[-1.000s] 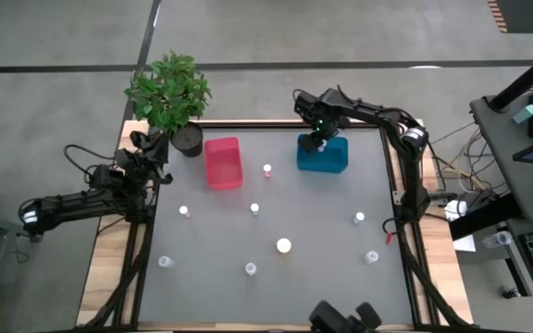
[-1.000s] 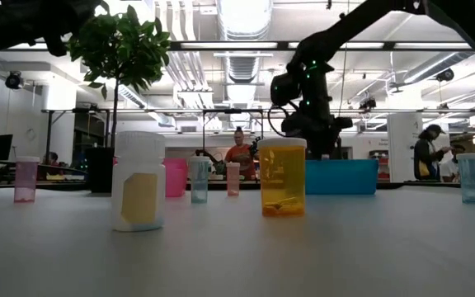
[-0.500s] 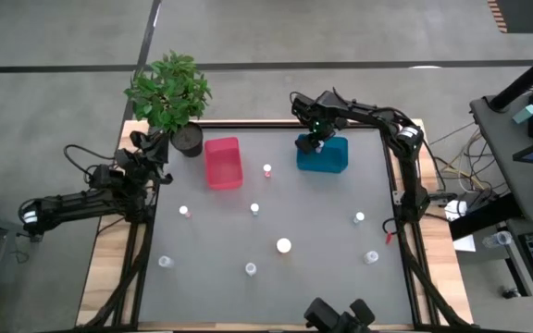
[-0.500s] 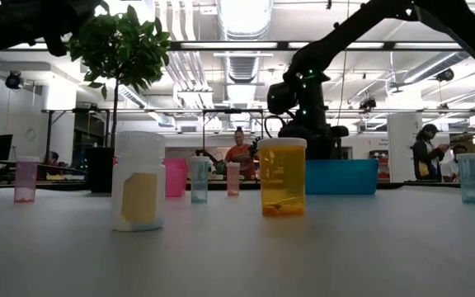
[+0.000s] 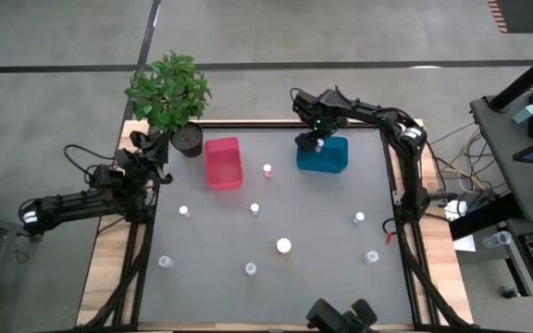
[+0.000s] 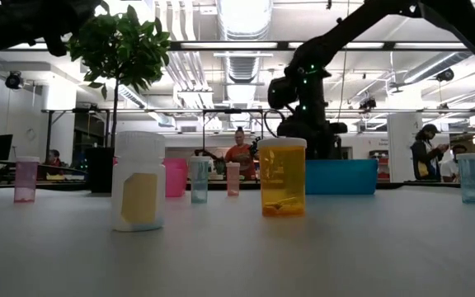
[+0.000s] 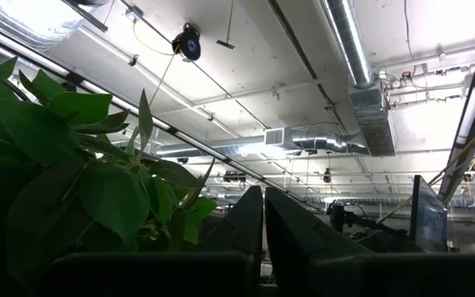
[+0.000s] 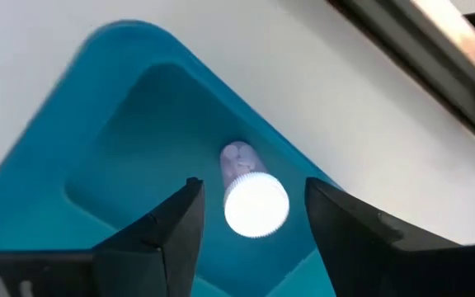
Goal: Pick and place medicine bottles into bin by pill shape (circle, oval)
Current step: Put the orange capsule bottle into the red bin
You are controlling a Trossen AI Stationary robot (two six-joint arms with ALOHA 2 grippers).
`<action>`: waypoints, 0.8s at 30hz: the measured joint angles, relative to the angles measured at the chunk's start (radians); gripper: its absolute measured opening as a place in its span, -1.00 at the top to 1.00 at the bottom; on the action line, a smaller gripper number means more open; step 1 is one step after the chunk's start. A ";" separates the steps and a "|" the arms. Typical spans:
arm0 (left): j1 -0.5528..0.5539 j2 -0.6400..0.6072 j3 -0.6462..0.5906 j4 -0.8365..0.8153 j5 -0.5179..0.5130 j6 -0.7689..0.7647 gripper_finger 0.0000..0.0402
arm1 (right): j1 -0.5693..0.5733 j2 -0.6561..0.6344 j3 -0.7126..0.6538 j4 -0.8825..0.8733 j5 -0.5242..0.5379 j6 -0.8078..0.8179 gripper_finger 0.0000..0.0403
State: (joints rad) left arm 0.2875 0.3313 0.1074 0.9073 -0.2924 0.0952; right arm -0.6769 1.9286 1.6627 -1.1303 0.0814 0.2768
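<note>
My right gripper (image 5: 317, 139) hangs open over the far left part of the teal bin (image 5: 327, 157). In the right wrist view its fingers (image 8: 171, 231) stand apart on either side of a pinkish bottle with a white cap (image 8: 254, 202). The bottle rests inside the bin (image 8: 130, 140), below the fingers and not touching them. The pink bin (image 5: 223, 162) stands to the left of the teal one. Several bottles stand loose on the table, among them one (image 5: 267, 170) between the bins and a large cap (image 5: 284, 245). My left gripper (image 5: 151, 153) waits shut at the table's left edge.
A plant in a dark pot (image 5: 189, 139) stands at the far left corner, next to the pink bin. In the low view a white bottle (image 6: 138, 181) and an orange one (image 6: 283, 177) stand near the camera. People show in the room behind the table.
My right gripper has shifted a little over the teal bin. Its fingers have opened and let the bottle go into the bin.
</note>
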 joint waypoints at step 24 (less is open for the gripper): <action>0.000 0.039 0.000 0.001 0.000 -0.003 1.00 | 0.537 -0.613 -0.646 0.809 0.121 -0.072 0.01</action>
State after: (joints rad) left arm 0.2871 0.3706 0.1074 0.9083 -0.2926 0.0925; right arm -0.1397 1.3156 1.0171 -0.3208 0.2026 0.2048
